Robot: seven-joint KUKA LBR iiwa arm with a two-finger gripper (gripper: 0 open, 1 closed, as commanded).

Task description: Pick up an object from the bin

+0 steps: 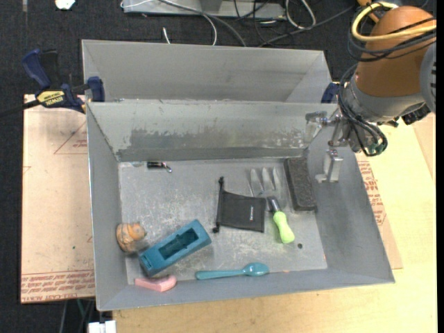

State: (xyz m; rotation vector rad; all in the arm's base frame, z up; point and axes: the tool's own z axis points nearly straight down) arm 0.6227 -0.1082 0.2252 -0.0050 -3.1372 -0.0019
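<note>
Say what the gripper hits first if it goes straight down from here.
Likely the bin's right sloping wall: the gripper hangs over it, just right of the dark oblong block. Depth unclear; it might clip that block.

A dark grey oblong block (300, 184) lies flat at the right of the bin's (208, 120) floor, its long side running up the frame. A green-handled tool (282, 226) lies just below and left of it, beside a flat black pouch (240, 211) near the centre. Toward the lower edge lie a teal spoon (232, 273), a blue box-shaped item (175, 247) set aslant, a pink piece (156, 283) and a brown roundish lump (130, 235).
</note>
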